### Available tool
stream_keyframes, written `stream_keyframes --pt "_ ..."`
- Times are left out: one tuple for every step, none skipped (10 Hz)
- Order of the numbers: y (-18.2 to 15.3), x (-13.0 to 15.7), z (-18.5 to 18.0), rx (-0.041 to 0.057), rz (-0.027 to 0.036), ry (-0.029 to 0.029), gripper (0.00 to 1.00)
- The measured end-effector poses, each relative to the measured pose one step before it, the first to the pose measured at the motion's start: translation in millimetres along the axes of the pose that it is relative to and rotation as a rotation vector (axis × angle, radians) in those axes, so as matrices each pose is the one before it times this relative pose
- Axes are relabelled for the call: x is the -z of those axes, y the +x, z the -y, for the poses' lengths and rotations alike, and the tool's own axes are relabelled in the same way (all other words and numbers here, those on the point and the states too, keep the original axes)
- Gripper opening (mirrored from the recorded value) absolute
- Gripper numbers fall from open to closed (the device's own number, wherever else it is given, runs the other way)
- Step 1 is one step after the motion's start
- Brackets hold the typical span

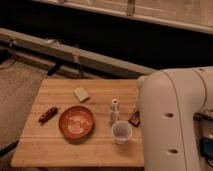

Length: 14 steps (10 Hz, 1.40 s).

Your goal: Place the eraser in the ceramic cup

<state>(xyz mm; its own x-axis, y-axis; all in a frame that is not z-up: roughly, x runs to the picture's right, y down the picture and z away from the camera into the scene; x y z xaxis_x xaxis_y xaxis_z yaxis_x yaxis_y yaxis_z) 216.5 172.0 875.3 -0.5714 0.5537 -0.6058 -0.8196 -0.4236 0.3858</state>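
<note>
dark eraser [134, 119] seen at the wooden table's [90, 150] right edge, partly covered by the white arm [175, 120], ceramic cup [121, 132] set just near-left of it, gripper concealed behind the arm, its grip cannot be told

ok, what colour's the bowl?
The bowl is orange-red, shown best in the camera view. The gripper isn't in view; only the white arm shows, at right.
</note>
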Motion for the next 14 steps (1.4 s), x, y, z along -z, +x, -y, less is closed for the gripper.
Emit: stream_keyframes --pt "-0.13 6.63 -0.28 0.00132 0.01001 -0.01033 0.00" --pt "0.40 12.20 -0.04 0.00484 0.01590 -0.01313 0.00" --pt "1.06 21.64 -3.06 0.01257 0.02870 -0.02216 0.00" --pt "1.34 16.80 -1.70 0.01214 0.02262 -0.01324 0.00" --pt "1.14 20.43 -3.02 0.01536 0.03173 -0.01625 0.00" --pt "2.68 24.84 -2.78 0.02043 0.04643 -0.01604 0.00" --pt "3.58 24.17 -5.11 0.02494 0.05296 -0.01657 0.00" --pt "4.59 22.57 -6.48 0.02833 0.05119 -0.01815 0.00" --pt "7.52 21.61 -5.94 0.03065 0.05401 -0.01927 0.00" --pt "13.19 17.97 -3.50 0.02584 0.04832 -0.01521 0.00" --pt "12.34 10.26 -2.01 0.01632 0.03179 -0.00841 0.00" --pt "12.35 7.71 -3.59 0.01514 0.02362 -0.00910 0.00" --pt "19.03 10.82 -6.39 0.01862 0.02559 -0.01753 0.00" --pt "12.41 7.12 -0.31 0.00265 0.01014 -0.00855 0.00"
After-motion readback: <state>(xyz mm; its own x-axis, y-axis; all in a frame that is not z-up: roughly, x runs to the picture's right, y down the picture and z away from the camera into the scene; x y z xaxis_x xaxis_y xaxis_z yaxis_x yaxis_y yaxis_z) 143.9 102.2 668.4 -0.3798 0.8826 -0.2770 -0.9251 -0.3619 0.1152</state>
